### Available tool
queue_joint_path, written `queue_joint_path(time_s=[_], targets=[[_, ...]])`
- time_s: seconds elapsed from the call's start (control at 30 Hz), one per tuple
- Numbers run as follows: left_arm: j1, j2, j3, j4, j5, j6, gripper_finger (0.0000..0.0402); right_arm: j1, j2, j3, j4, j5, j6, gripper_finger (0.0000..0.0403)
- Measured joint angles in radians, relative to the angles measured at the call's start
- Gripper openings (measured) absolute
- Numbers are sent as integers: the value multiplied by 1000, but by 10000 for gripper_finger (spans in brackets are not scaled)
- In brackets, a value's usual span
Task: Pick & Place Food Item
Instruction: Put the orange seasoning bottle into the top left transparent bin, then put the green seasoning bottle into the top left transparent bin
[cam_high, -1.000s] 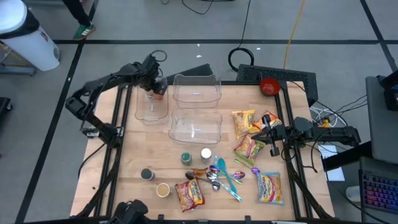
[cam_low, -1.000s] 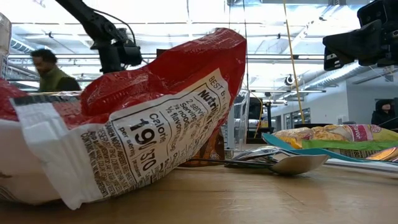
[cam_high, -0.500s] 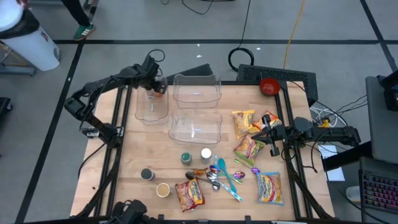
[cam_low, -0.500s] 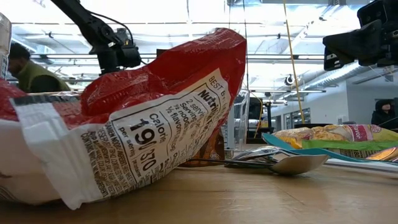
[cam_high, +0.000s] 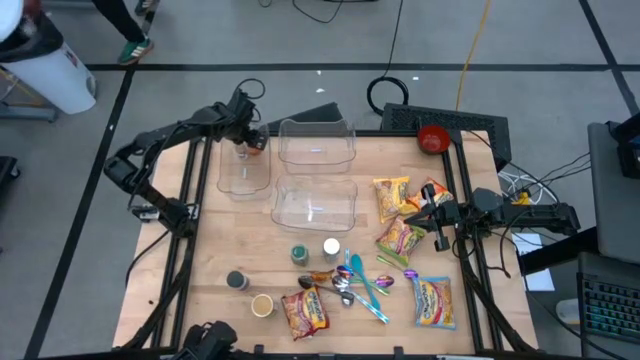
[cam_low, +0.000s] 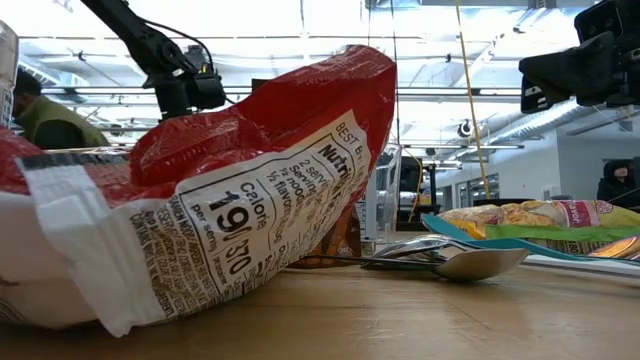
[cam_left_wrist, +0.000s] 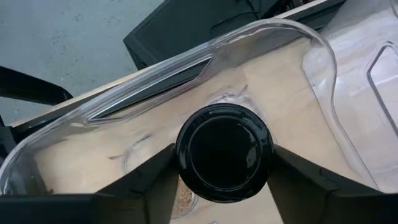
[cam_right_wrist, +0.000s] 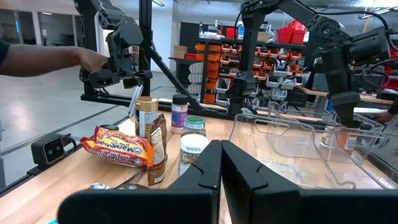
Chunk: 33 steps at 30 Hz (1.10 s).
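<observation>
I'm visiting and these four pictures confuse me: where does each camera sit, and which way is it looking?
High view: overhead, straight down on the wooden table; both arms show.
Low view: at table height, behind a red noodle packet; arms hang above.
Left wrist view: on the left arm, looking down at a black-lidded jar between its fingers, over a clear bin.
Right wrist view: on the right arm, across the table past shut fingers.
Shared: the spice jar also appears from overhead.

Wooden table, clear bins, noodle packets, spoons
</observation>
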Motion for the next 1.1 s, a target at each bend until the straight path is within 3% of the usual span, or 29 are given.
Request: queue_joint_path(time_s=[0.27, 0.67, 0.9, 1.1], targets=[[-4, 5, -2, 4, 10, 9, 329, 0, 0, 0, 0, 0, 0, 0], [-67, -103, 157, -120, 27, 23, 350, 0, 0, 0, 0, 0, 0, 0], [-258, -316, 167, -125, 26, -5, 351, 0, 0, 0, 0, 0, 0, 0], [-574, -483, 59, -2, -71, -91, 351, 0, 0, 0, 0, 0, 0, 0]])
